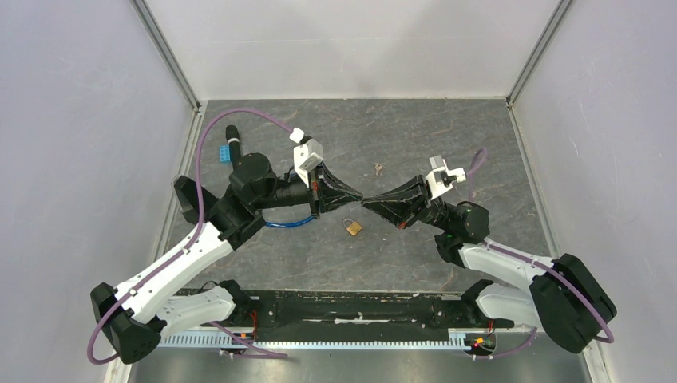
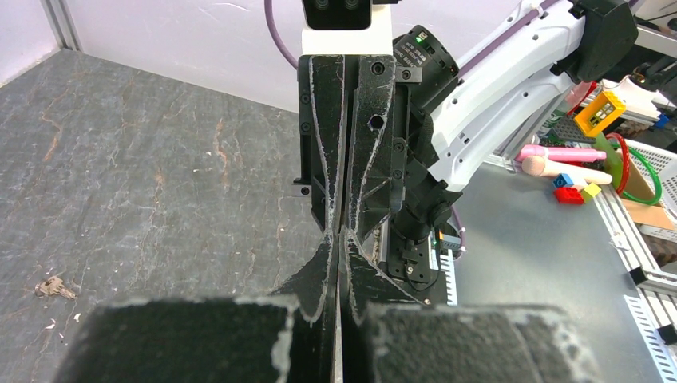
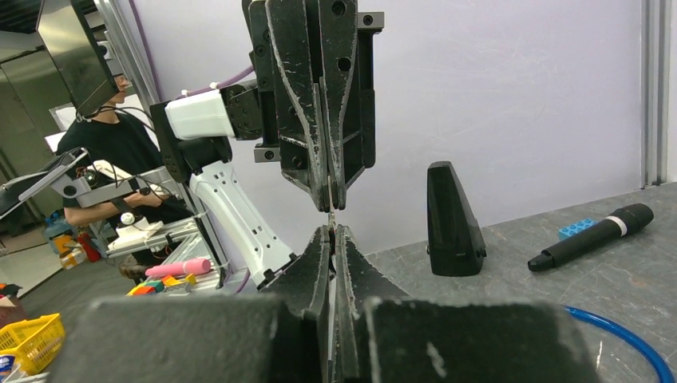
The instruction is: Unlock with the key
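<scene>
Nearest my side of the table, the padlock lies flat on the bare surface, just below and to the near side of the spot where the two sets of jaws meet. It touches neither.

Above it, the left gripper and the right gripper point at each other tip to tip. The left jaws are pressed fully together. The right jaws are also closed, with no gap that I can see. In the right wrist view a thin pale sliver stands edge-on where the tips meet. I cannot tell what it is, or which jaws have it.

Just beyond the tips, what looks like a small key lies on the table, apart from both grippers and the padlock. Nothing stands between them.

To the left, a blue cable loops under the left arm. Farther back are a blue block and a black microphone.

The padlock has a brass body and a grey shackle. The table is dark, veined and slate-like. The fingers are matt black wedges, scuffed pale along their edges.
</scene>
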Motion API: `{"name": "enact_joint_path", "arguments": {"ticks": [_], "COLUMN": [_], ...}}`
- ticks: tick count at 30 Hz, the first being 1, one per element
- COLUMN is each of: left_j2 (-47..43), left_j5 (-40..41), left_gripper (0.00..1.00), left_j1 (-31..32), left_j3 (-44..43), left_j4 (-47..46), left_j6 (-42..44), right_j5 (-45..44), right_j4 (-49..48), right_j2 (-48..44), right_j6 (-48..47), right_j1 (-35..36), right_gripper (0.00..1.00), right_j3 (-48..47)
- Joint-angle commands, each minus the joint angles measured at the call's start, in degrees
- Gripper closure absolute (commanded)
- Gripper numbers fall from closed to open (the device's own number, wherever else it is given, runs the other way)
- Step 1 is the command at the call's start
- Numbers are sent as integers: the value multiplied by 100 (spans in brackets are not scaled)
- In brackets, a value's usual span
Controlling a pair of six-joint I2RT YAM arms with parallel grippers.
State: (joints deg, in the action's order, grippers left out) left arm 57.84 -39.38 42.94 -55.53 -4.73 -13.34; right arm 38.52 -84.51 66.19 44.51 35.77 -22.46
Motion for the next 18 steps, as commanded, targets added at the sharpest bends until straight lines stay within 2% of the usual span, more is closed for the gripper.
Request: {"name": "enact_joint_path", "arguments": {"ticks": [1, 6, 9, 16, 18], "left_j2": [-36, -118, -169, -126, -90], "left_j5": [-9, 236, 393, 312, 308], "left_gripper": [98, 95, 98, 98, 98], "left_j1": [13, 12, 11, 10, 13], "left_j3": [50, 120, 139, 196, 200], "left_j4": [-160, -100, -52, -267, -316], "left_j6": [-195, -177, -181, -316, -335], "right_j5": [32, 70, -30, -21, -28], "right_j4": [-349, -128, 29, -50, -103], "right_j2": [6, 6, -57, -91, -88], "right_j6": [100, 163, 155, 205, 241], "right_j1": [9, -24, -75, -95, -92], "right_gripper": [100, 100, 100, 100, 96], "right_j3": [-145, -133, -75, -66, -68]}}
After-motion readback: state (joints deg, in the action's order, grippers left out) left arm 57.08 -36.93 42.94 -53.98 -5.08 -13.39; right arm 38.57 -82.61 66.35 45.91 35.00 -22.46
